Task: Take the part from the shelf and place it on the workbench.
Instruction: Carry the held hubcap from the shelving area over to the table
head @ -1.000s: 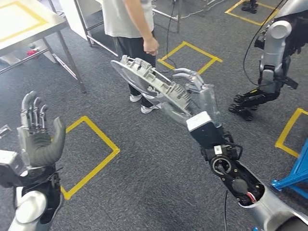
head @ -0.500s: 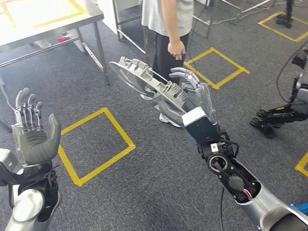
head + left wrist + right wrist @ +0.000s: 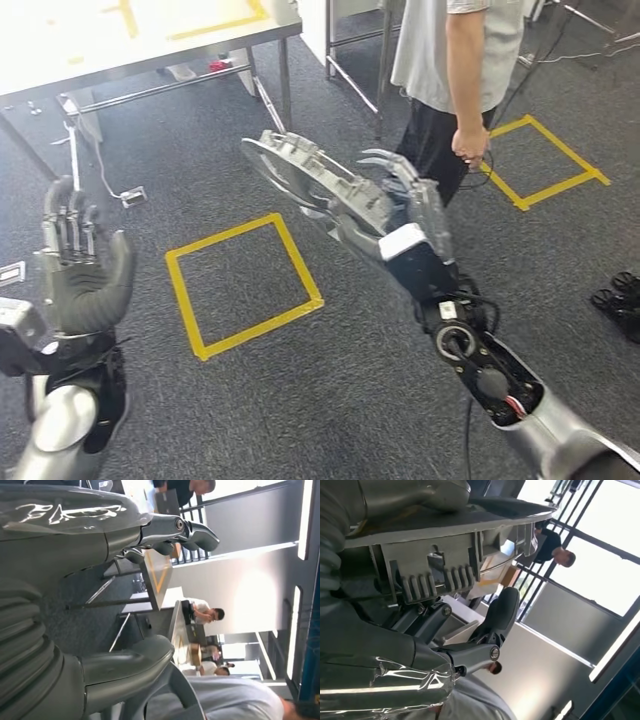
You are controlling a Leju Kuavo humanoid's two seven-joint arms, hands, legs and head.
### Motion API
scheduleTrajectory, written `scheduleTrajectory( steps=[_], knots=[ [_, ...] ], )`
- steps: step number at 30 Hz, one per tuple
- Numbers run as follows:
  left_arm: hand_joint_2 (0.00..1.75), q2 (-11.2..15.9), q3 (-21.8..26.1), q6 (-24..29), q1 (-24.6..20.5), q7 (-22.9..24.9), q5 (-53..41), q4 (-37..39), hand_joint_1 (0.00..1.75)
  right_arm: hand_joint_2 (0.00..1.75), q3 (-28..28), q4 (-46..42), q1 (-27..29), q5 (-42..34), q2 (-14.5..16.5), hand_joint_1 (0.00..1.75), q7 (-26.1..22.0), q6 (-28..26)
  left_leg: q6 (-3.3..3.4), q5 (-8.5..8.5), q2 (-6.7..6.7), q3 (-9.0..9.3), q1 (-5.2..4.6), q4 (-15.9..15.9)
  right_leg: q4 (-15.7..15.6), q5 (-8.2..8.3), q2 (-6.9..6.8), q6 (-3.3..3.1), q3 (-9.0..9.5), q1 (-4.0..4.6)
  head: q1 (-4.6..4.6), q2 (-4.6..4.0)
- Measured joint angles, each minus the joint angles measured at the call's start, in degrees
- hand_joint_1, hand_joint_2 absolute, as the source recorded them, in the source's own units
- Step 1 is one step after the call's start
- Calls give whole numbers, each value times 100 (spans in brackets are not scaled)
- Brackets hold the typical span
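Left hand (image 3: 75, 265) is up, fingers apart, holding nothing. The part (image 3: 317, 185), a long ribbed casting, looks stiff, probably heavy. Right hand (image 3: 404, 215) grips 1 end, so the far end hangs unsupported above the floor.

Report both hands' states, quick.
Left hand: open, fingers upright, holding nothing.
Right hand: holding the grey part.
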Motion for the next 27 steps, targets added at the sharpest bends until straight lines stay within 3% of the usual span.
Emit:
scheduleTrajectory(
  steps=[1, 2, 3, 4, 5, 8, 9, 11, 12, 14, 17, 18, 19, 20, 23, 25, 27],
  knots=[
    [175, 3, 0, 7, -9, 10, 1, 0, 0, 175, 1, 4, 1, -2, 2, 175, 6, -2, -24, -166, 165, -214, 4, 395, -5, -3, -78, -19, 5, 5, -46, 0],
    [175, 5, 0, 9, -7, 18, 2, 0, 0, 175, 3, 11, 3, -2, 3, 175, 9, -3, -41, -292, 244, -422, 20, 768, -4, -9, -157, -27, 5, 12, -79, 0],
    [175, 5, 0, 11, 0, 21, 3, 0, 0, 175, 4, 21, 6, -2, 3, 175, 15, -5, -54, -332, 282, -555, 35, 995, -4, -16, -234, -29, 7, 15, -104, 0],
    [175, 7, 0, 13, 6, 24, 5, 1, 0, 175, 5, 33, 9, -2, 3, 175, 20, -7, -59, -273, 305, -576, 47, 1008, -3, -24, -311, -27, 11, 16, -131, 0],
    [175, 9, 0, 16, 7, 24, 7, 1, 0, 175, 8, 43, 12, -2, 3, 175, 25, -10, -57, -122, 335, -466, 56, 782, -3, -35, -382, -20, 20, 16, -156, 0],
    [175, 15, -3, 40, -19, 21, 26, 1, 0, 175, 9, 54, 10, -19, 3, 175, 15, -17, 7, 316, 584, 164, 26, -387, -1, -87, -532, 42, 59, 42, -200, 0],
    [175, 14, -6, 53, -30, 16, 37, 1, 0, 175, 8, 55, 10, -40, 3, 175, 4, -18, 40, 345, 635, 271, 6, -576, -4, -106, -565, 74, 72, 58, -193, 0],
    [175, 20, -14, 79, -40, 9, 59, 3, 0, 175, 9, 62, 8, -91, 4, 175, -14, -16, 109, 323, 579, 306, -30, -634, -20, -133, -637, 142, 114, 78, -163, 0],
    [175, 27, -18, 86, -40, 7, 67, 4, 0, 175, 10, 65, 11, -110, 7, 175, -18, -15, 143, 317, 546, 323, -19, -648, -22, -158, -640, 178, 124, 67, -153, 0],
    [175, 35, -34, 95, -48, 8, 77, 5, 0, 175, 9, 70, 16, -156, 10, 175, -15, -6, 213, 314, 492, 376, 3, -693, 192, -327, -479, 220, 55, 44, -114, 0],
    [175, 33, -61, 121, -50, 33, 107, 10, 0, 175, -3, 81, 37, -306, 11, 175, 27, 56, 291, 290, 421, 425, -10, -709, 1338, -839, -179, 229, -481, 48, 10, 0],
    [175, 33, -67, 130, -45, 42, 117, 14, 0, 175, -5, 90, 55, -356, 12, 175, 54, 83, 304, 280, 390, 435, -24, -706, 1643, -909, -152, 228, -651, 57, 35, 0],
    [175, 33, -72, 135, -41, 47, 126, 18, 0, 175, -5, 99, 77, -400, 12, 175, 87, 105, 311, 271, 357, 447, -35, -703, 1740, -866, -143, 220, -729, 61, 55, 0],
    [175, 33, -75, 139, -39, 49, 132, 20, 0, 175, -8, 108, 94, -447, 12, 175, 127, 120, 315, 259, 324, 464, -44, -697, 1589, -702, -141, 202, -694, 66, 77, 0],
    [175, 29, -80, 141, -46, 47, 141, 25, 0, 175, -32, 114, 107, -580, 12, 175, 243, 125, 287, 218, 242, 500, -64, -661, 440, -69, -111, 106, -220, 99, 142, 0],
    [175, 27, -86, 141, -52, 44, 142, 32, 0, 175, -49, 114, 100, -614, 14, 175, 276, 118, 257, 217, 217, 455, -84, -625, 88, -3, -93, 67, -61, 119, 143, 0],
    [175, 29, -91, 141, -50, 44, 143, 40, 0, 175, -55, 113, 106, -617, 16, 175, 291, 115, 255, 224, 211, 413, -87, -604, 30, -19, -93, 65, -48, 131, 111, 0]
  ],
)
